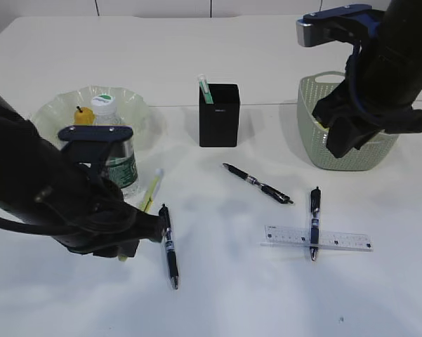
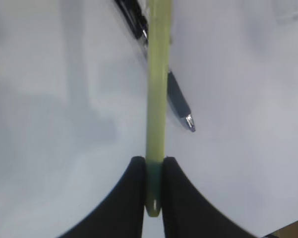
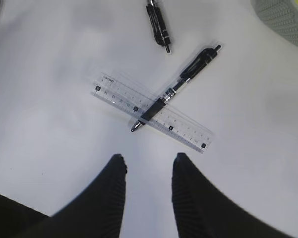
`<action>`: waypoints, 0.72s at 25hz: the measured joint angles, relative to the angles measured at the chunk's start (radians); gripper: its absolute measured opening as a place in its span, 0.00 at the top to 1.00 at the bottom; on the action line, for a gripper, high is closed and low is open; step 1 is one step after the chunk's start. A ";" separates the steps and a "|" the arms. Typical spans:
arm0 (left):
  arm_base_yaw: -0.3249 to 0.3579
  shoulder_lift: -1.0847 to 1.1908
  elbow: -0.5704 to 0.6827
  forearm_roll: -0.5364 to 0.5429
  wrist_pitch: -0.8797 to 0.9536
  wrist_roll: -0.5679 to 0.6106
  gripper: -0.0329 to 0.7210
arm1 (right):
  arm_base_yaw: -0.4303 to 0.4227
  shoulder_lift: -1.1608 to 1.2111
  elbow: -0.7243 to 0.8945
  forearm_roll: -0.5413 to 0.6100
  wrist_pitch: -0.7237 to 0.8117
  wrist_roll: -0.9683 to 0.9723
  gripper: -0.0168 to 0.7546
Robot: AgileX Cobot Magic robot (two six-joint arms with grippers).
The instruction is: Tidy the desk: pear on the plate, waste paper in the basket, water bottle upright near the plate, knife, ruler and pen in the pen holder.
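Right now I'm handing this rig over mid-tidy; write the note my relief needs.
Left gripper: jaws shut on the yellow-green knife, low over the table.
Right gripper: open, empty, above the ruler.
Done: pear on the plate; water bottle upright by it; a green-capped item in the pen holder.
Left: three black pens, the last lying across the ruler. Basket contents not visible.

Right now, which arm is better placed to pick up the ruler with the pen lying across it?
The right. Its claw is open and empty above the ruler, while the left claw is shut on a yellow-green knife, far across the table.
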 joint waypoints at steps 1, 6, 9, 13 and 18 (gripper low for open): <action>0.000 -0.017 0.002 0.000 -0.004 0.000 0.90 | 0.000 0.000 0.000 0.002 0.000 0.000 0.66; 0.000 -0.098 0.001 0.030 -0.040 0.000 0.90 | 0.000 0.000 0.000 0.021 -0.011 0.000 0.66; 0.000 -0.134 0.001 0.071 -0.066 0.000 0.90 | 0.000 0.000 0.000 0.045 -0.021 0.000 0.66; 0.000 -0.162 0.001 0.104 -0.122 0.000 0.90 | 0.000 0.000 0.000 0.096 -0.041 0.000 0.66; 0.000 -0.165 0.001 0.128 -0.220 0.000 0.90 | 0.000 0.000 -0.002 0.191 -0.082 0.000 0.66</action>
